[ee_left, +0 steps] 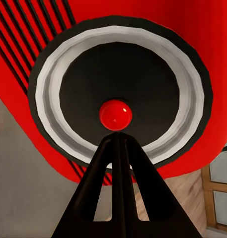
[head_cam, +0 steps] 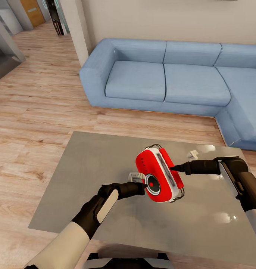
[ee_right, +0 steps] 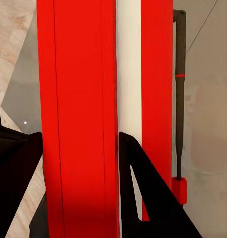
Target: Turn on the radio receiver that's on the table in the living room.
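The red radio receiver point(head_cam: 158, 175) with white trim is tilted, dial towards me, over the glossy grey table point(head_cam: 94, 168). My right gripper point(head_cam: 176, 169) comes in from the right and is shut on its edge. In the right wrist view the black fingers point(ee_right: 143, 188) straddle the red body point(ee_right: 78, 74), with the thin handle point(ee_right: 179, 99) alongside. My left gripper point(head_cam: 143, 186) is shut, its tips at the round dial point(head_cam: 153, 185). In the left wrist view the joined fingertips point(ee_left: 115, 144) touch just under the dial's red centre button point(ee_left: 115, 115).
A long blue L-shaped sofa point(head_cam: 165, 82) stands beyond the table and wraps around at the right. Light wood plank floor point(head_cam: 34, 112) lies to the left. A white pillar point(head_cam: 77, 30) rises at the back left. The table's near edge is close to my base.
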